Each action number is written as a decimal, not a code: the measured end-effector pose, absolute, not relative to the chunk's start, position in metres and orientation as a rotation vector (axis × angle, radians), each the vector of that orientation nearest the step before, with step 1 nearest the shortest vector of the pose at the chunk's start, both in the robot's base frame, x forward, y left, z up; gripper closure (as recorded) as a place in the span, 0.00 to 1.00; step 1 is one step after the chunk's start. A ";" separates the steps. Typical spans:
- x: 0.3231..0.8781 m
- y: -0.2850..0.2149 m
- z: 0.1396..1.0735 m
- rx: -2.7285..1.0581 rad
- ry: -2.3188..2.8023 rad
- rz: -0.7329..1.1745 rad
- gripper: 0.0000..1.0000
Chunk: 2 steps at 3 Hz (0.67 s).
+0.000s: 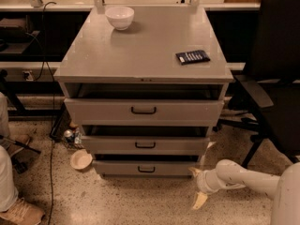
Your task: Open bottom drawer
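The bottom drawer (pixel 117 167) lies left of the gripper (pixel 197 187), near the floor. The jaws are spread and empty, apparently so they can reach its handle (pixel 146 169).

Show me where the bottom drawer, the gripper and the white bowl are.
bottom drawer (pixel 146 168): camera view, on its black handle.
gripper (pixel 196 186): camera view, midway between its fingertips, low, right of that drawer.
white bowl (pixel 119 17): camera view, on its outer wall, atop the cabinet (pixel 154 41).
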<state>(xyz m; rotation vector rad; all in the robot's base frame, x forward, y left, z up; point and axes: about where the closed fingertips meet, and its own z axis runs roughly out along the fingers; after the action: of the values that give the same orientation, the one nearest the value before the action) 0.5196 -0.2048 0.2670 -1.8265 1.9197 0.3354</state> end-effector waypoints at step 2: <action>0.545 -0.190 0.230 -1.885 1.879 0.182 0.00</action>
<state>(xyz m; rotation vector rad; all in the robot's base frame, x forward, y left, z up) 0.5447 -0.1899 0.2302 -1.8846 1.8794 0.1817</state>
